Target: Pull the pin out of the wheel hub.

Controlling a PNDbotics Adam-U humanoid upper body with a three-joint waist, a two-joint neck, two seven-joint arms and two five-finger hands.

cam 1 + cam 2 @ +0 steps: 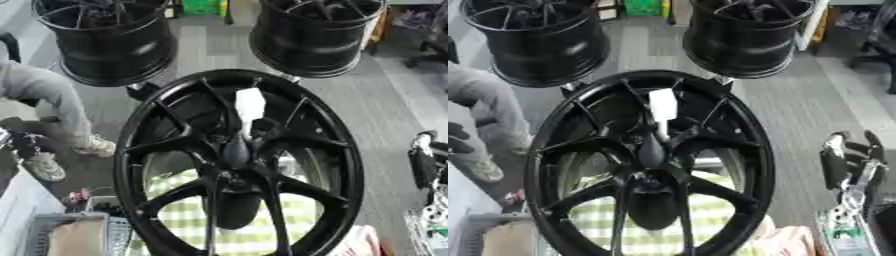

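Observation:
A large black wheel hub (350, 150) fills the middle of both views, facing me with its spokes meeting at a dark centre (234, 152). A pin (249, 105) with a white blocky head and a thin pale shaft stands in the hub just above the centre, tilted slightly. No hand touches it. My right hand (846, 162) rests at the right edge, well to the right of the rim, fingers pointing forward and relaxed, holding nothing. My left hand shows only partly, at the left edge.
Two more black wheels (109, 40) (315, 35) stand behind the hub. A green-and-white checked cloth (249, 235) shows through the spokes. A grey basket (74, 232) sits at lower left. A person in grey (44, 90) is at the left edge.

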